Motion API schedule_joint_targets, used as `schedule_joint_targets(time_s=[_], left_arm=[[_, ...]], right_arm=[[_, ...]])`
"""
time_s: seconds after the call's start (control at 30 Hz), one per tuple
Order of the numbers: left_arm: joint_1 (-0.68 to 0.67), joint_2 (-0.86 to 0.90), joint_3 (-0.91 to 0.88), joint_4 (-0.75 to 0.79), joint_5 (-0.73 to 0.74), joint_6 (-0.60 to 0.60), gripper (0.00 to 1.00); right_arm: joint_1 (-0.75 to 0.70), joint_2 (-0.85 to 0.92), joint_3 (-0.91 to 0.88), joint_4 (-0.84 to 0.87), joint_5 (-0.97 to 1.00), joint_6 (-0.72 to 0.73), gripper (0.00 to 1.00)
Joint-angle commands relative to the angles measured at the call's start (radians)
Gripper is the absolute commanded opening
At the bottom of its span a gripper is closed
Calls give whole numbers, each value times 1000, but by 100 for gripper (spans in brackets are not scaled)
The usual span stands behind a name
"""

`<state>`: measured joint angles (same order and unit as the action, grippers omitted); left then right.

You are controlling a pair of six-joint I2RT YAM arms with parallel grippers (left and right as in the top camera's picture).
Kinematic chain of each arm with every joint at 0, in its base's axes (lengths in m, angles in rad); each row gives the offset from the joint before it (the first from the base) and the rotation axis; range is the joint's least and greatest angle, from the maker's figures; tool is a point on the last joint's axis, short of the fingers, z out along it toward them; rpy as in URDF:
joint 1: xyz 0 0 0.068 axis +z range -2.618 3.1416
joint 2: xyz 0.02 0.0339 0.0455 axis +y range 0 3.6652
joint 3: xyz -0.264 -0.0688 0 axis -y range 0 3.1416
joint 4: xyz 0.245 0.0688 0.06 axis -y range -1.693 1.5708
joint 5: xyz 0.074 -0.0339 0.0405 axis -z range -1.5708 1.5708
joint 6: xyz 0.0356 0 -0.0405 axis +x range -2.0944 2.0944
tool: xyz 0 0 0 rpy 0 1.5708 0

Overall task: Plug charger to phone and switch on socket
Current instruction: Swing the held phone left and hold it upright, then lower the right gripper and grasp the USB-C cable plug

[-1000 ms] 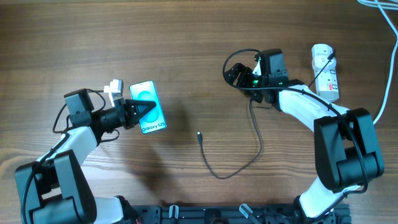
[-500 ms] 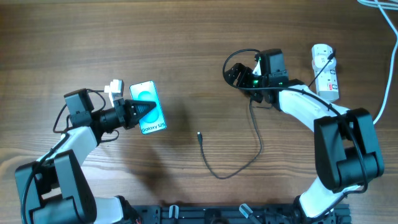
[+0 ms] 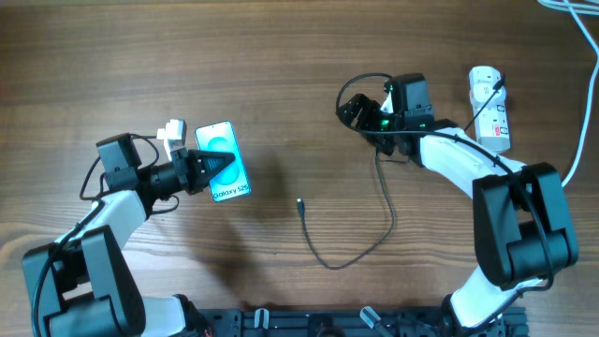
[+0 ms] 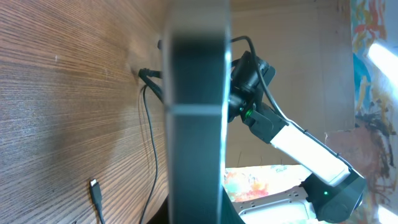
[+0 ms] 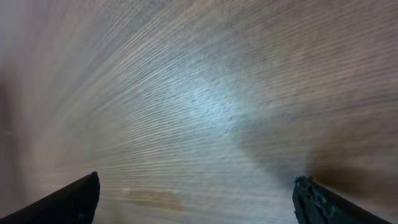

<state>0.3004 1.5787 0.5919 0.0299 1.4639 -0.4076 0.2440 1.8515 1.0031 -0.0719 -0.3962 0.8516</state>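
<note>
The phone (image 3: 226,141), cyan screen up, is at the left with my left gripper (image 3: 211,166) shut on it from the left, and it casts a shadow on the wood to its right. The left wrist view shows the phone (image 4: 196,93) edge-on as a dark vertical bar. The charger (image 3: 387,211) is a thin black cable that loops down the middle and ends in its plug tip (image 3: 299,203), which lies loose on the table and shows again as the plug tip (image 4: 96,188). My right gripper (image 3: 352,110) stands open over bare wood, fingertips (image 5: 79,200) wide apart. The socket (image 3: 489,112) lies at the far right.
A white cable (image 3: 582,103) runs along the right edge past the socket. The right arm (image 4: 298,140) fills the far side of the left wrist view. Bare wooden table (image 3: 281,75) lies between the two arms.
</note>
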Motion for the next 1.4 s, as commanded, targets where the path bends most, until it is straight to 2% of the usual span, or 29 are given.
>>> schedule_joint_targets(time_s=[0.0,0.03,0.07,0.13,0.17,0.2,0.37,0.43,0.5,0.6,0.7,0.8,0.93,1.07,1.2,1.23,1.37], left_arm=[[5,-12,0,5,27,19,4],[5,-12,0,5,27,19,4],[5,-12,0,5,27,19,4],[5,-12,0,5,27,19,4],[5,-12,0,5,27,19,4],[5,-12,0,5,27,19,4],[5,-12,0,5,27,19,4],[5,-12,0,5,27,19,4],[5,-12,0,5,27,19,4],[5,-12,0,5,27,19,4],[5,-12,0,5,27,19,4],[5,-12,0,5,27,19,4],[5,-12,0,5,27,19,4],[5,-12,0,5,27,19,4],[5,-12,0,5,27,19,4],[5,-12,0,5,27,19,4],[5,-12,0,5,27,19,4]], right_arm=[[-1,10,3,3,-140,256,100],[-1,10,3,5,-132,254,100],[-1,10,3,3,-106,228,83],[-1,10,3,2,-122,129,37],[-1,10,3,-3,-163,54,11],[-1,10,3,-24,-218,-11,4],[68,10,3,-180,-234,-160,4],[114,10,18,-219,-234,-179,4],[150,10,86,-309,-234,-226,4],[219,10,228,-532,-156,-280,5],[333,10,232,-595,-66,-272,14],[445,10,232,-621,64,-194,38],[571,10,222,-649,266,-52,45],[595,10,138,-614,321,70,44],[595,11,66,-562,329,146,31],[594,11,50,-522,329,146,25],[567,11,48,-518,381,150,16]])
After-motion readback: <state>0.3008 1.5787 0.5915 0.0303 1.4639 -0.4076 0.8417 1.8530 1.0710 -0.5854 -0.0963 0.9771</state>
